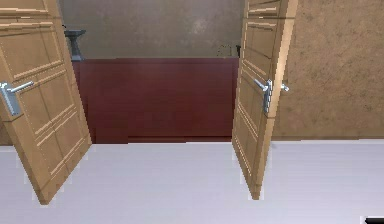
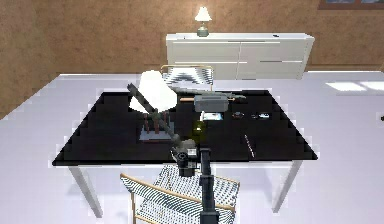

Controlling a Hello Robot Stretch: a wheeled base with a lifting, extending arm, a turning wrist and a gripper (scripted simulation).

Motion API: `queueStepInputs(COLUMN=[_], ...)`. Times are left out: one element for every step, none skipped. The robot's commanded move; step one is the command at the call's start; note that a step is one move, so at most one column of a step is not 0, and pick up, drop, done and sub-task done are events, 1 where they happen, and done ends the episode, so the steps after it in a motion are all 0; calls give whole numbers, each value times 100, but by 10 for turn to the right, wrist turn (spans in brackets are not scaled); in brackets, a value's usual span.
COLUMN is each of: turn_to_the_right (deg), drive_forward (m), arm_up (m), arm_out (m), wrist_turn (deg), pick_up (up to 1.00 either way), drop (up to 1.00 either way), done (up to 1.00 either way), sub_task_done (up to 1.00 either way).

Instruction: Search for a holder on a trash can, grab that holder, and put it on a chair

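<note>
My arm [image 2: 205, 190] rises from the bottom edge of the arm side view, over a white wire chair [image 2: 165, 198] at the near side of a black table [image 2: 100, 140]. The gripper [image 2: 183, 155] sits above the table's near edge, close to a small yellowish thing [image 2: 200, 131] and the base of a white-shaded desk lamp [image 2: 150, 98]. I cannot tell whether it holds anything. A second wire chair [image 2: 190, 76] stands at the table's far side.
On the table lie a grey box [image 2: 210, 102], a long dark bar [image 2: 222, 95], small dark bits [image 2: 240, 117] and a pen [image 2: 250, 145]. A white sideboard [image 2: 240, 55] with a lamp [image 2: 203, 17] lines the back wall. Ahead, two open wooden doors [image 1: 40, 100] [image 1: 258, 95] frame a dark red floor [image 1: 160, 100].
</note>
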Motion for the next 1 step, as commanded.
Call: queueStepInputs(turn_to_the_right=[0], drive_forward=[0], arm_up=[0], arm_out=[0], wrist_turn=[0], pick_up=[100], drop=[0], done=[0], sub_task_done=[0])
